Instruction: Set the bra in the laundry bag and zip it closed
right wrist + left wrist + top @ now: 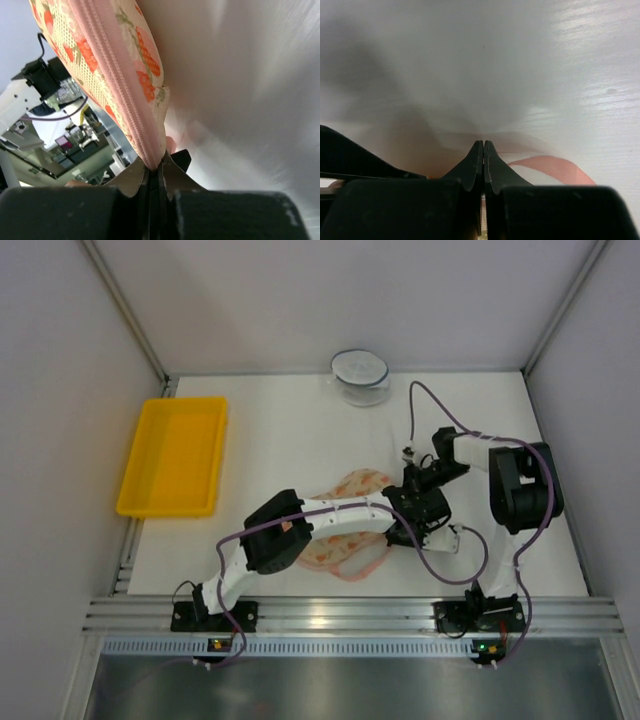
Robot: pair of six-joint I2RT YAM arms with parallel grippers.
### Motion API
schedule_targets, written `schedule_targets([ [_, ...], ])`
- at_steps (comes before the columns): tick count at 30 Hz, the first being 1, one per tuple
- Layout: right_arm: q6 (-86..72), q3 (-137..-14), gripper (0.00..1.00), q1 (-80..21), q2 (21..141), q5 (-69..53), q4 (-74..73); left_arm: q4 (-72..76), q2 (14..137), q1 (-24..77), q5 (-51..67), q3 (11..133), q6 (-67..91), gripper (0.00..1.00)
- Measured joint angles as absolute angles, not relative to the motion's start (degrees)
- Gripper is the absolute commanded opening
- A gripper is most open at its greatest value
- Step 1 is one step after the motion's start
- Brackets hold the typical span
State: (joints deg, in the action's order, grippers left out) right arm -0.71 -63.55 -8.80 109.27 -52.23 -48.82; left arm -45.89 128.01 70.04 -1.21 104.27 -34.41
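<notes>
Bag sits mid-table, under both wrists. Right gripper pinches the pink zip at the bag's edge; the visible stretch looks closed. Left gripper has its jaws pressed together; whether anything is between them, cannot tell. Pink strap lies just beside. Bra not visible, presumably inside. Risks: the thin edging slips from the pinch under pull; an unanchored bag drags and the zip stalls short.
</notes>
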Motion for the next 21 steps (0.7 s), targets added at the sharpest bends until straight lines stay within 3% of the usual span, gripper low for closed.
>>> schedule_targets([
  [14, 1.5, -74.9, 0.00, -3.9, 116.5, -49.0, -51.6, -43.6, 117.7, 70.0, 1.4, 86.8, -32.5, 0.00],
  [17, 1.6, -76.4, 0.37, -3.7, 116.9, -48.7, -51.6, -43.7, 117.5, 70.3, 2.1, 86.5, -31.6, 0.00],
  [18, 1.4, -76.8, 0.55, -3.7, 116.9, -48.7, -51.6, -43.8, 117.5, 70.4, 2.5, 86.5, -31.3, 0.00],
  [21, 1.5, -77.9, 0.72, -3.7, 116.9, -48.0, -51.5, -44.0, 117.6, 70.8, 3.2, 86.7, -30.4, 0.00],
])
